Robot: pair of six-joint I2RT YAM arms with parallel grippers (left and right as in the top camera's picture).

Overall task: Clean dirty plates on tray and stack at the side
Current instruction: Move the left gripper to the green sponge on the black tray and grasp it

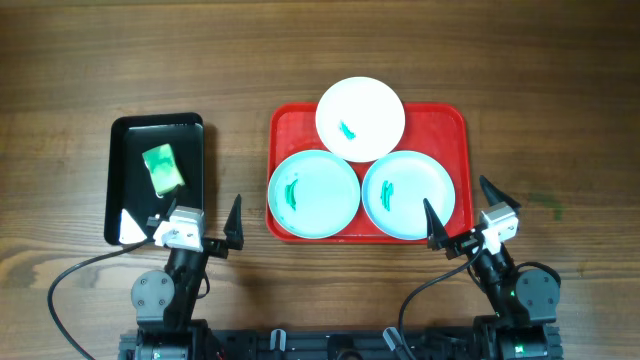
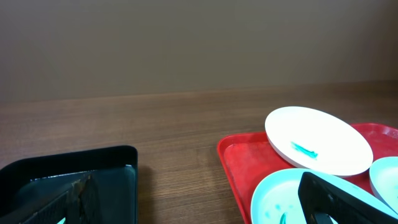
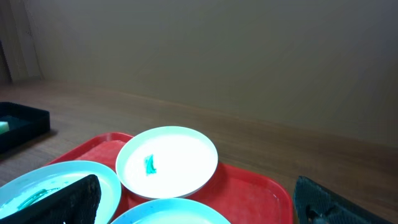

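The red tray holds three dirty plates. The white plate sits at the back, resting partly on the rims of the two pale blue plates: the left one and the right one. Each has a small green smear. My left gripper is open and empty between the black tray and the red tray, near the table's front. My right gripper is open and empty at the red tray's front right corner. The white plate also shows in the left wrist view and the right wrist view.
A smaller black tray with a green sponge lies left of the red tray. Bare wooden table lies right of the red tray and behind both trays. Cables trail from both arm bases at the front edge.
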